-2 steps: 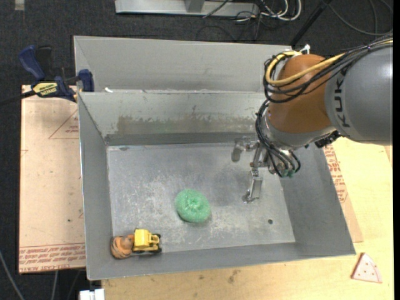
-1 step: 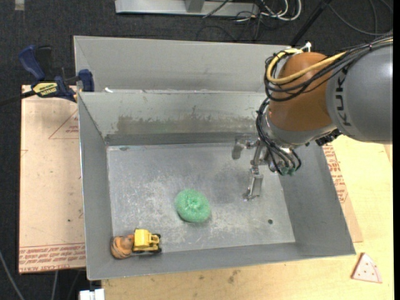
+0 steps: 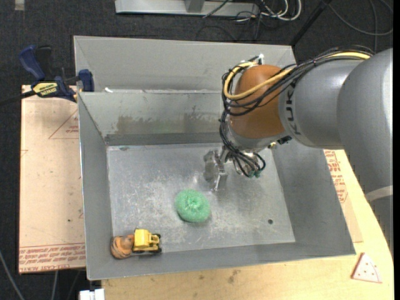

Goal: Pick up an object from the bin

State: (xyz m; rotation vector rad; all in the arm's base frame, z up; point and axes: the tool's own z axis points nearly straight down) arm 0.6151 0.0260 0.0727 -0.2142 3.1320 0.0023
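- Just right of the frame's middle, we see the hand, a small grey metal piece pointing down toward the floor of the bin.
- We cannot tell whether the hand is released or clenched: it is small and seen from above, so its state does not read.
- Whether its tip touches the bin's floor or hangs above it, we cannot tell either.
- Directly above the hand in the frame sits the rounded orange cover of the wrist, with yellow and black cables looped over it and more dark cables hanging in a bunch at its lower edge.
- From the cover, the thick grey arm runs off to the right side of the frame.
- Nearest to the hand lies a green scouring ball, round and fuzzy, just below and a little left of the hand, on the bin's floor near its middle; we see a narrow strip of bare floor between the two.
- Farther out, in the lower left corner of the bin, a yellow toy truck lies against the front wall.
- Touching the truck's left side is a brown rounded lump, whose kind we cannot make out.
- Both of these lie well apart from the hand and from the green ball.
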